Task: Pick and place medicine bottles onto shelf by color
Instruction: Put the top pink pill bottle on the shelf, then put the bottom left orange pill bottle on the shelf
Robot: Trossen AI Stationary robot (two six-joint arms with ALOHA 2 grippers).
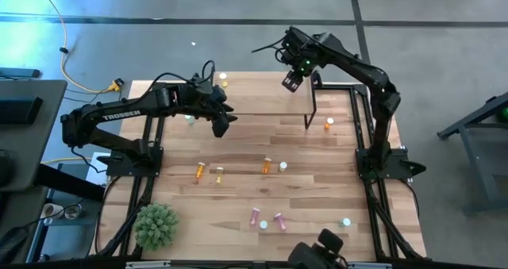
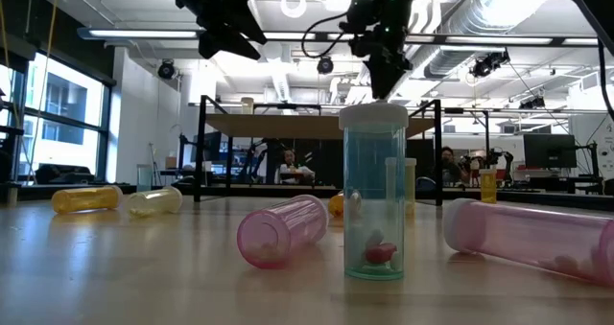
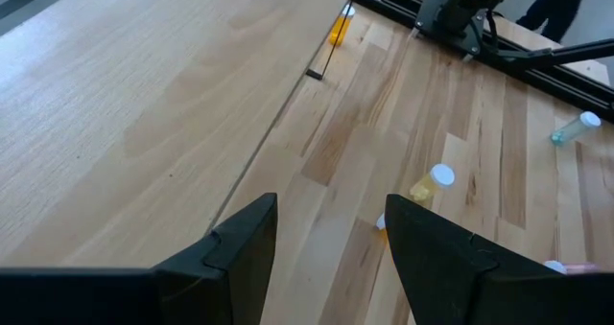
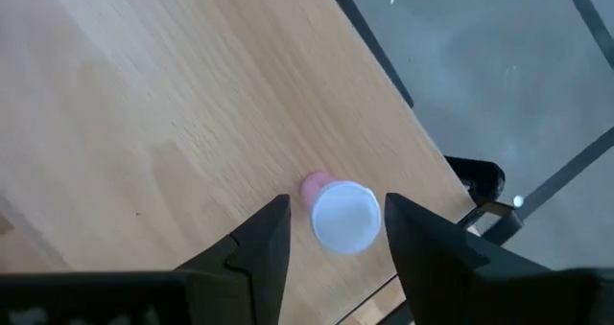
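The right gripper [image 1: 291,81] hung above the far right part of the shelf [image 1: 262,102] with its fingers [image 4: 259,248] spread and nothing clamped. In the right wrist view one pink bottle [image 4: 338,215] stood upright on the shelf board directly below the gap, its white cap facing up and clear of both fingers. The left gripper [image 1: 222,122] hung over the shelf's near edge towards the left, likewise released and empty, with bare wood showing between its fingers [image 3: 245,258]. On the left arm [image 1: 103,122] the white word "TROSSEN" could be read; no label on any bottle was legible. On the shelf's far edge, between the two grippers, stood a yellowish bottle [image 1: 223,81]; whether it was one or two could not be told. Off the shelf, on the tabletop [image 1: 317,197], three orange bottles could be counted: one [image 1: 329,124] just beside the shelf's right leg, one [image 1: 199,171] at mid-left and one [image 1: 267,166] near the centre. A yellow bottle [image 1: 218,174] lay beside the mid-left orange one, and a second pale one [image 1: 282,166] sat beside the centre orange one. Two pink bottles [image 1: 255,216] [image 1: 279,220] lay near the front edge with an upright green bottle [image 2: 374,200] between them. Another green one [image 1: 345,221] stood to the right, and a third [image 1: 190,120] stood near the left gripper. One round green plant [image 1: 155,225] sat at the front left corner.
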